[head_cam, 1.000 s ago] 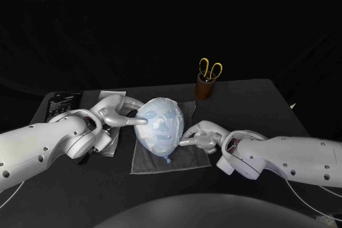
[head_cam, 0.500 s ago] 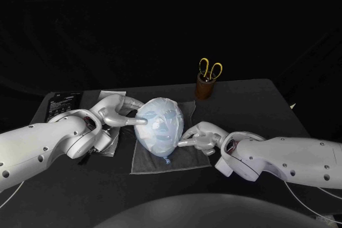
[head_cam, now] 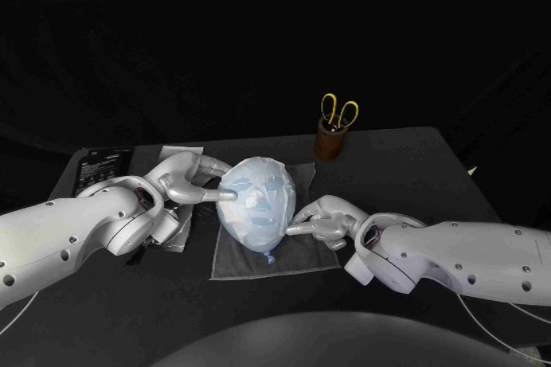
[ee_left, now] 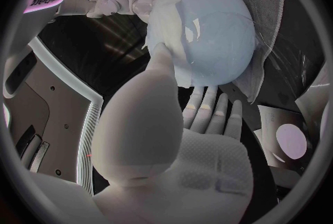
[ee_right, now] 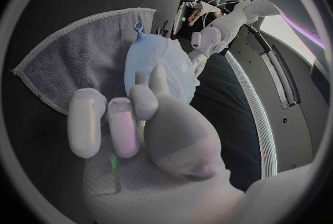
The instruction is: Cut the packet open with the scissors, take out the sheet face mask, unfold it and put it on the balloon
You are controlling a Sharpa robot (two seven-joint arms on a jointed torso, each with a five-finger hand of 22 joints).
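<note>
Two hands work the balloon (head_cam: pixel 259 216) here, one on each side. It lies on a grey cloth (head_cam: pixel 304 259) about the middle of the table (head_cam: pixel 402 160), with the mask (head_cam: pixel 262 193) already draped over it, so I judge you are at the smoothing-down step. In the head view, your left hand (head_cam: pixel 184 182) has one fingertip against the balloon's side and your right hand (head_cam: pixel 327 220) has one against the opposite side. Neither hand clamps anything, and the left hand's other fingers sit loosely apart, while the right hand's are curled in. Press lightly and evenly from both sides so the balloon does not roll off the cloth. Stroke the mask's edge down rather than poking it, since a balloon gives and may pop. The scissors (head_cam: pixel 339 111) stand in their holder (head_cam: pixel 330 142) at the table's far edge, and the packet (head_cam: pixel 174 228) lies toward the left edge, partly under your left arm. In the left wrist view, one finger rests on the mask's rim while the others lie spread just below the balloon; I cannot tell whether they touch it. In the right wrist view, one fingertip meets the mask and the knot (ee_right: pixel 139 26) lies over the cloth. Hidden from you are the balloon's underside and whether the mask's rim lies flat all round. How well its eye holes sit is also hard to make out.
</note>
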